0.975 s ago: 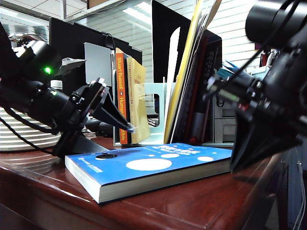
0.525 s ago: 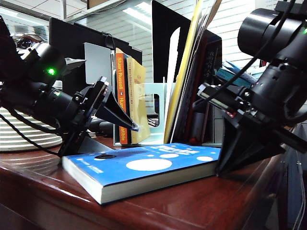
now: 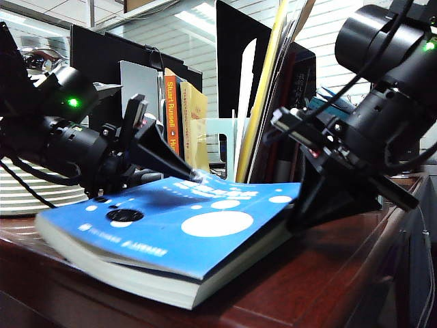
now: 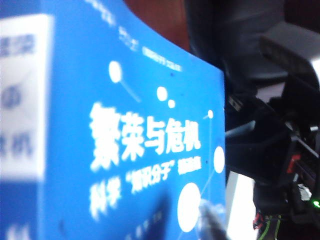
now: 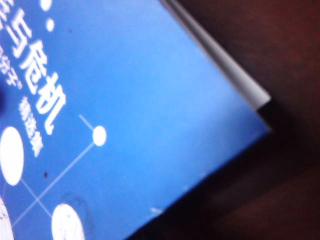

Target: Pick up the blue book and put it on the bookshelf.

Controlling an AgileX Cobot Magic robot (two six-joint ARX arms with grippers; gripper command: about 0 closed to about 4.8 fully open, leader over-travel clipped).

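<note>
We see the blue book [image 3: 184, 236] on the brown desk [image 3: 328, 287], its far edge tilted up, in front of the bookshelf [image 3: 222, 154]. The left gripper [image 3: 194, 174] reaches its fingertips onto the book's far left part; whether it pinches the cover we cannot tell. The right gripper [image 3: 300, 219] meets the raised right edge; its jaws are hidden, so we cannot tell its grip. An orange-spined book [image 3: 172, 116] stands in the shelf.

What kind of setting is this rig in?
Likely an office desk: a dark wooden desktop, a book rack with upright books and folders, a monitor behind, and small desk drawers.
</note>
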